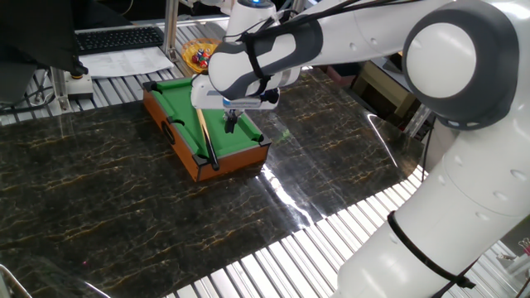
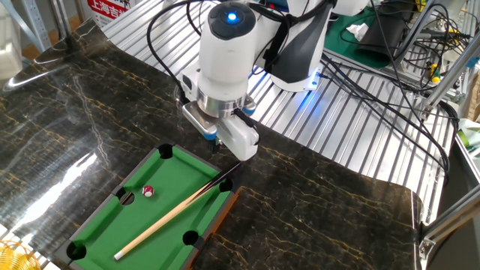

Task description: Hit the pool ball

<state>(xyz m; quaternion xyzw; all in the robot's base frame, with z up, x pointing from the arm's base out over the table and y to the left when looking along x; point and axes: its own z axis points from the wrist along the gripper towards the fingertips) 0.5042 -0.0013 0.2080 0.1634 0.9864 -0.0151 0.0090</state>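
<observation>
The small green-felt pool table (image 2: 169, 187) stands on the dark marble table, and it shows in both fixed views (image 1: 180, 101). The tiny red pool ball (image 2: 148, 191) lies on the felt near a side pocket; in one fixed view it is hidden. The long tan cue stick (image 2: 176, 212) lies diagonally on the felt, its dark end on the near corner rim, and it shows in both fixed views. My gripper (image 2: 216, 143) hangs just above the table's end rail near the cue's dark end, apart from the ball. Its fingers (image 1: 231, 122) look shut and empty.
The marble table top (image 1: 99, 207) ends at slatted metal (image 1: 273, 257) at the front. A keyboard and papers (image 1: 120, 40) and a yellow basket (image 1: 195, 53) lie behind the pool table. Cables (image 2: 375, 82) hang at the far side.
</observation>
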